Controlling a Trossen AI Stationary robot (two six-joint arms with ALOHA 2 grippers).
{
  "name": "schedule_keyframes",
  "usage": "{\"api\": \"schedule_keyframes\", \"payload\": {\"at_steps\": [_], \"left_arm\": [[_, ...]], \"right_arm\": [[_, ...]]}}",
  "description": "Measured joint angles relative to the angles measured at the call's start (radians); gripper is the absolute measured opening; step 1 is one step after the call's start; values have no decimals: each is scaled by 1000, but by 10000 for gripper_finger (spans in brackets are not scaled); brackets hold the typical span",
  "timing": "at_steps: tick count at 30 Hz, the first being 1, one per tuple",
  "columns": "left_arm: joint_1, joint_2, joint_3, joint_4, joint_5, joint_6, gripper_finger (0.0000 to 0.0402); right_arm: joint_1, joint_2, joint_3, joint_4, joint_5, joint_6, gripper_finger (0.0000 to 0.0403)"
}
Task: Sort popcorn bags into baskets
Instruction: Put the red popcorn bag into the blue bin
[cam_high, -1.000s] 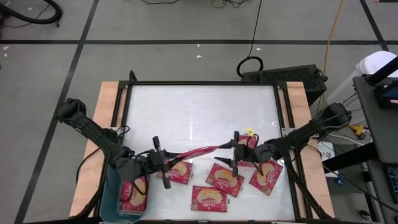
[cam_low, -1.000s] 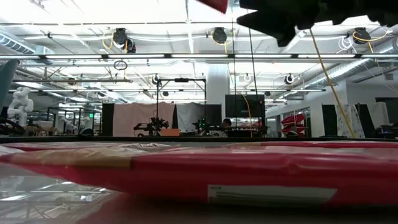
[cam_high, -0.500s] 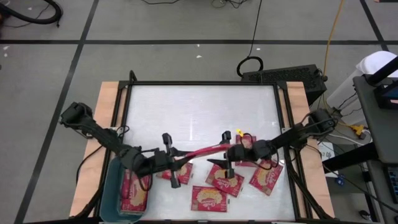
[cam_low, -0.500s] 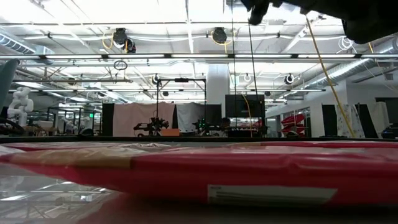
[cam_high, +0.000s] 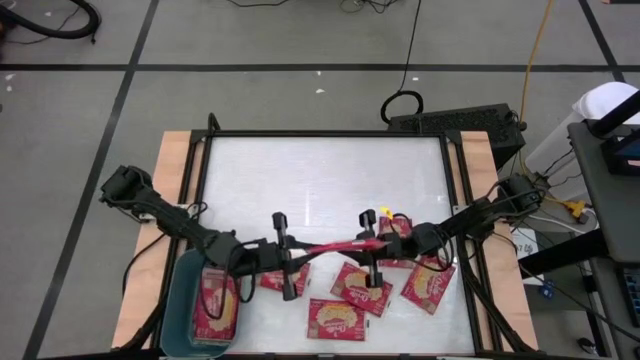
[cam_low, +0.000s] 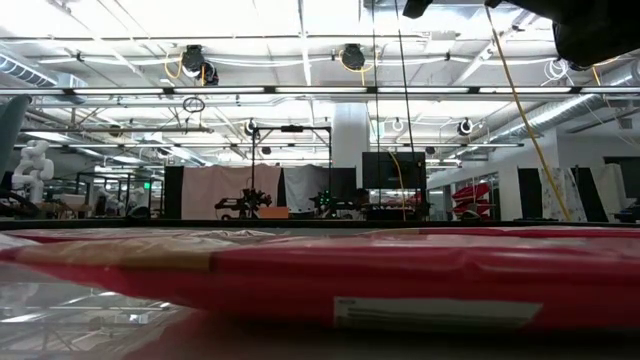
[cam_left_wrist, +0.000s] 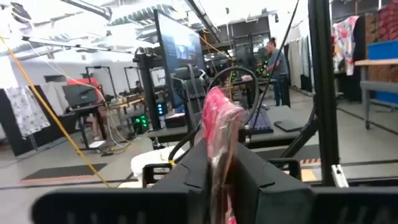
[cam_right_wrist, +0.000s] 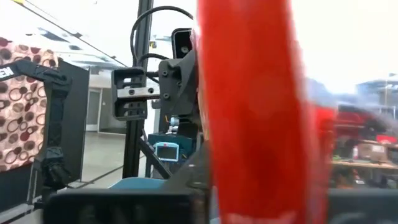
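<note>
A red popcorn bag (cam_high: 330, 246) hangs above the table, stretched edge-on between my two grippers. My left gripper (cam_high: 290, 262) is shut on its left end and my right gripper (cam_high: 372, 245) on its right end. The bag shows close up as a crumpled red strip (cam_left_wrist: 219, 118) in the left wrist view and as a wide red band (cam_right_wrist: 249, 93) in the right wrist view. The teal basket (cam_high: 180, 300) stands at the near left corner with red bags (cam_high: 215, 305) lying in it. Several more bags (cam_high: 360, 285) lie flat on the table. My left gripper pinches the bag's left end (cam_left_wrist: 216, 146) between its two fingers. The fingers come from the table's left, slanting a little upward. The bag stands on edge in the hold, clear of the table. My right gripper pinches the bag's right end (cam_right_wrist: 245, 162) between its two fingers, coming from the table's right and slanting upward. The bag runs on from here to the other gripper, clear of the bags below.
Loose bags lie near the table's front: one under the left gripper (cam_high: 272, 280), one at the front middle (cam_high: 335, 318), one at the right (cam_high: 428, 283), and one behind the right gripper (cam_high: 400, 232). The far half of the white table (cam_high: 320, 170) is bare. A bag (cam_low: 320, 280) fills the low view's foreground.
My left gripper has carried the bag toward the table's right, away from the basket, and tipped upward. My right gripper has moved a little left and tipped up, and the bag's right end now lies between its fingers. The bag stays clear of the table.
</note>
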Motion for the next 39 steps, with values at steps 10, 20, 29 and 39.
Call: {"api": "schedule_keyframes", "payload": {"at_steps": [10, 20, 29, 39], "left_arm": [[-123, -122, 0, -272, -329, -41, 170], [-148, -270, 0, -690, -237, -477, 212], [4, -206, 0, -802, 41, -628, 201], [158, -57, 0, -787, 231, -666, 271]], "right_arm": [[0, 0, 0, -127, 34, 96, 26], [-3, 0, -1, -390, 84, 307, 12], [-3, 0, -1, -601, 54, 518, 9], [-3, 0, 0, -651, 53, 561, 9]]}}
